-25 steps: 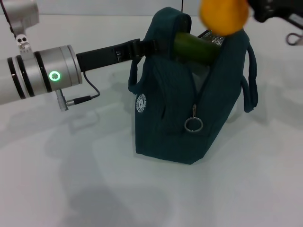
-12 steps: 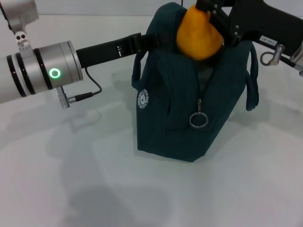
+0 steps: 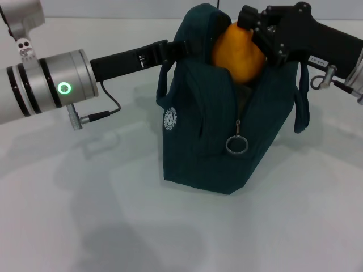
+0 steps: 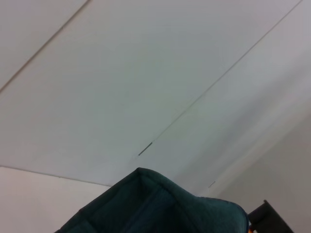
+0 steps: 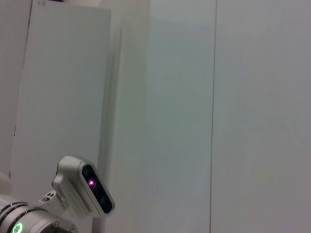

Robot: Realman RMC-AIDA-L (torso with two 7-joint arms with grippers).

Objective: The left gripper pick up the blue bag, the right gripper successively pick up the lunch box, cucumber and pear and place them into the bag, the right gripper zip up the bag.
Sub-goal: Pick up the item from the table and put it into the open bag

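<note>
top centre of the head view: the right gripper [image 3: 256,35] clamps the pear [image 3: 238,51] in the blue bag [image 3: 215,136] mouth; the left gripper [image 3: 177,50] pinches the bag's rim at its upper left

We see bag [image 3: 198,141]: matt woven cloth, metal ring on zip pull [image 3: 236,145]. Pear [image 3: 238,50]: smooth, faint sheen. Right pincer [image 3: 255,31]: matt black metal. Left arm joint [image 3: 51,88]: brushed silver metal, satin. Tabletop [image 3: 85,215]: smooth, matt white.
</note>
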